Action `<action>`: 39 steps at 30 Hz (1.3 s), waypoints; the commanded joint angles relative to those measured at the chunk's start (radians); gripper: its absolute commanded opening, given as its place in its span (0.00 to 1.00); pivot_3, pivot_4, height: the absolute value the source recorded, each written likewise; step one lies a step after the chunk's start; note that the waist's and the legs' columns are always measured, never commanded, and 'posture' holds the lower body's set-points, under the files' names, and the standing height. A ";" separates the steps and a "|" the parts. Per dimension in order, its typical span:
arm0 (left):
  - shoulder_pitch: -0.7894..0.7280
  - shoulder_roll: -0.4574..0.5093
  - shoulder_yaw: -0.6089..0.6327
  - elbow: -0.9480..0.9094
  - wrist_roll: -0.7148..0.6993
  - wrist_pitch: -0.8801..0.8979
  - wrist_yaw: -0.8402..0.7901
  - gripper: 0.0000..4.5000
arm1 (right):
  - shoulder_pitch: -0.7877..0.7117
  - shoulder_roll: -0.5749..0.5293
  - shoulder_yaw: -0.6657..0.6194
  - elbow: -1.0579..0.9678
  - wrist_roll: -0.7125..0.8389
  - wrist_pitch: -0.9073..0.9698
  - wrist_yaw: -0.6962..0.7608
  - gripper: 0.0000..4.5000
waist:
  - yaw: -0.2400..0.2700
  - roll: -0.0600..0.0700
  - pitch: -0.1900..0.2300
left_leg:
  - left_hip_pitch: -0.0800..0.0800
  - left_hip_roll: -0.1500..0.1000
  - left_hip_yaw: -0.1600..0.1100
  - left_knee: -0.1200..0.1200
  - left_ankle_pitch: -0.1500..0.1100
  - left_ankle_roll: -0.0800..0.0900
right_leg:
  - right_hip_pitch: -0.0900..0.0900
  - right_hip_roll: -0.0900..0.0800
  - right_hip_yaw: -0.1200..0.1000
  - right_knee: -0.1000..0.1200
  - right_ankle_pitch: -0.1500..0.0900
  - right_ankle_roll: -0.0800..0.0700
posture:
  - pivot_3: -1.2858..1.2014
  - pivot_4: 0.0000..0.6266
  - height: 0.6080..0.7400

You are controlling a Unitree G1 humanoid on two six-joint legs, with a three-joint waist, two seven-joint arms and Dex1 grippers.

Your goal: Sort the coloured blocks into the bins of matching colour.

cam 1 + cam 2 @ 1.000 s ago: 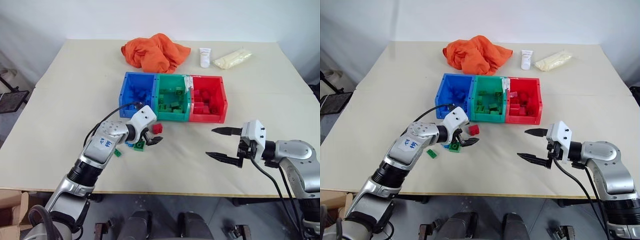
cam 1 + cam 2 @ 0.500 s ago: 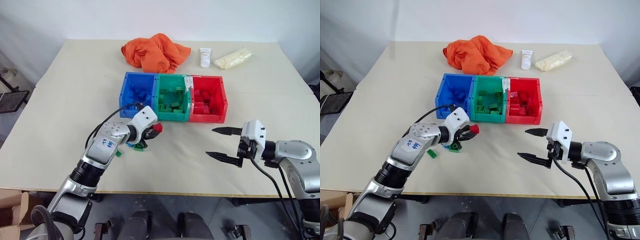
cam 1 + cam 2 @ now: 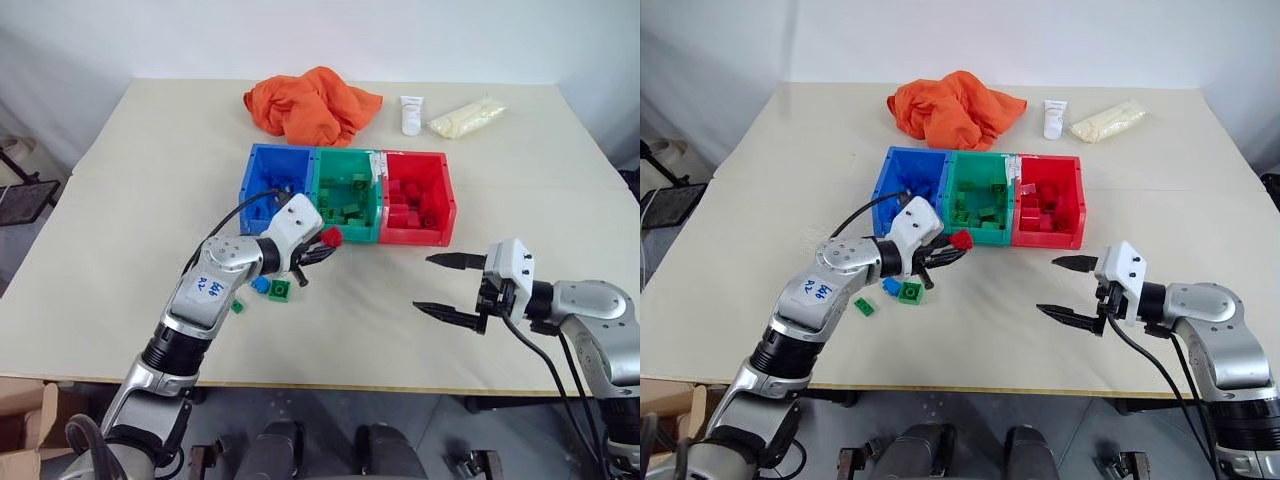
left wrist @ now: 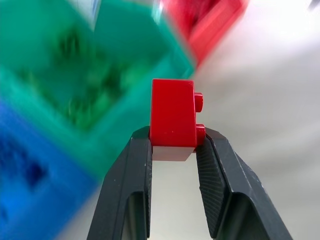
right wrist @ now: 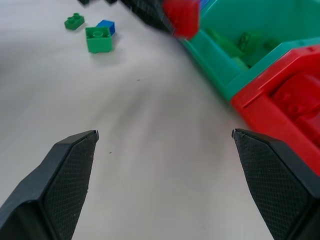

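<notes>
My left gripper (image 3: 322,246) is shut on a red block (image 3: 330,237) and holds it just above the table, at the front wall of the green bin (image 3: 347,232). Up close the red block (image 4: 172,120) sits clamped between the two black fingers (image 4: 127,185). The blue bin (image 3: 272,183), green bin and red bin (image 3: 417,195) stand joined in a row, each with blocks inside. On the table below the left hand lie a green block (image 3: 280,290), a blue block (image 3: 261,284) and a small green block (image 3: 237,305). My right gripper (image 3: 449,286) hangs open over bare table at the front right.
An orange cloth (image 3: 311,102) lies behind the bins. A white tube (image 3: 410,114) and a clear bag of pale yellow stuff (image 3: 465,116) rest at the back right. The table's front edge (image 3: 330,385) runs just below both arms.
The left gripper shut on the red block, then lifted it up and toward the bins. The right arm has stayed still.
</notes>
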 commanded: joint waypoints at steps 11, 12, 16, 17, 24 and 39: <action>-0.417 -0.241 -0.006 0.674 0.078 -0.356 0.063 0.20 | 0.126 -0.012 -0.123 -0.136 0.026 0.008 -0.087 1.00 | 0.002 -0.002 0.001 | -0.001 -0.001 0.000 0.002 0.000 0.000 | 0.000 0.002 -0.010 0.002 0.000 0.002 | 0.52 0.24 1.00; -0.451 -0.256 -0.005 0.747 0.085 -0.393 0.056 0.20 | 0.136 -0.011 -0.129 -0.145 0.027 0.010 -0.094 1.00 | 0.002 -0.002 0.001 | -0.001 -0.002 0.000 0.003 0.000 0.001 | 0.000 0.002 -0.010 0.002 0.000 0.002 | 0.52 0.24 1.00; -0.606 -0.322 0.012 1.057 0.102 -0.543 0.022 0.20 | 0.191 -0.003 -0.166 -0.202 0.035 0.019 -0.128 1.00 | 0.002 -0.002 0.001 | -0.001 -0.002 0.001 0.002 -0.001 0.001 | 0.000 0.002 -0.012 0.002 0.000 0.003 | 0.52 0.24 1.00; -0.632 -0.330 0.022 1.111 0.100 -0.568 0.009 0.20 | 0.203 -0.002 -0.173 -0.216 0.038 0.022 -0.136 1.00 | 0.002 -0.002 0.001 | -0.001 -0.002 0.001 0.002 -0.001 0.001 | 0.000 0.002 -0.012 0.002 0.000 0.003 | 0.52 0.24 1.00; -0.728 -0.355 0.086 1.284 0.100 -0.612 -0.020 0.57 | 0.252 -0.002 -0.197 -0.262 0.050 0.035 -0.171 1.00 | -0.004 -0.003 0.002 | -0.001 -0.002 0.003 0.002 -0.001 0.001 | -0.001 0.002 -0.012 0.003 -0.001 0.004 | 0.52 0.24 1.00; -0.548 -0.110 0.113 0.860 0.108 -0.519 -0.142 0.92 | 0.019 -0.026 -0.069 -0.069 0.026 0.009 -0.052 1.00 | -0.016 -0.002 0.001 | 0.000 -0.002 0.005 0.003 -0.001 0.002 | -0.003 0.001 -0.010 0.007 -0.001 0.004 | 0.52 0.24 1.00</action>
